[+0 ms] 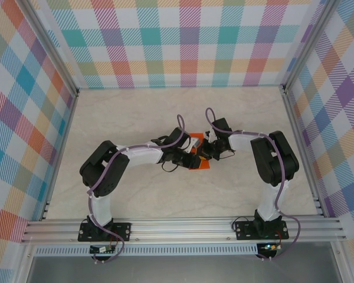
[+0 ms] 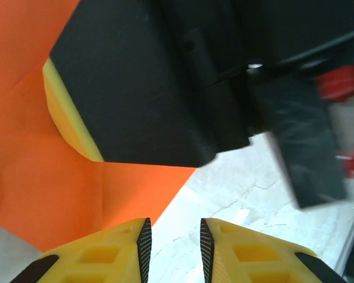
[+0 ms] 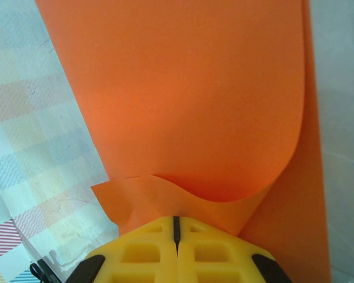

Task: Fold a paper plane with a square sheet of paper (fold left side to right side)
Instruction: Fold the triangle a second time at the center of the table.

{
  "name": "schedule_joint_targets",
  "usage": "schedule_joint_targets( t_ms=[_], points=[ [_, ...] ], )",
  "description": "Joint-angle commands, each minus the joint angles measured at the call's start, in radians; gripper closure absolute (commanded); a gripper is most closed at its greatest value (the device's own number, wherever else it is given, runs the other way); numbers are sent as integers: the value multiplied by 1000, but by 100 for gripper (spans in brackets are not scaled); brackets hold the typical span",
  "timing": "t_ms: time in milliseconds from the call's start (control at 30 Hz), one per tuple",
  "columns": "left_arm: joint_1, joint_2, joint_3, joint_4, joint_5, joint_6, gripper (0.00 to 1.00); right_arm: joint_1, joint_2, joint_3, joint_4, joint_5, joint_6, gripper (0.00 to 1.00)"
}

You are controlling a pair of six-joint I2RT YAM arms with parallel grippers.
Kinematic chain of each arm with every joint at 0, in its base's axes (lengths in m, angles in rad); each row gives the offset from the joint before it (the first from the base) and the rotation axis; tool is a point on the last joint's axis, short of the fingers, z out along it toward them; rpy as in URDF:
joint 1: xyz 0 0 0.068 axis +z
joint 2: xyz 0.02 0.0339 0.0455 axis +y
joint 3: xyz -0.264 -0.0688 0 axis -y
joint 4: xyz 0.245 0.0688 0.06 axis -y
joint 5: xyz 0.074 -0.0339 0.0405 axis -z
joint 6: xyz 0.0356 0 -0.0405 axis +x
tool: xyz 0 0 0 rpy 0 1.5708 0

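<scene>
Clamped in right gripper: thin bright orange paper sheet, curled over for folding; left gripper just left, parted, empty.

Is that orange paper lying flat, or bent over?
Bent over, not flat: the orange paper curves in a loop above the right tool, shut on its edge.
</scene>
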Motion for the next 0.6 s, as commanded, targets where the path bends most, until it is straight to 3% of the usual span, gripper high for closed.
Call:
schedule_joint_targets(
  t_ms=[0,567],
  points=[
    [7,9,28,-22,-18,11,71,4,30,-25,-81,68,-20,95],
    [7,34,-27,-33,-65,21,73,4,32,-17,-93,75,-27,95]
  ],
)
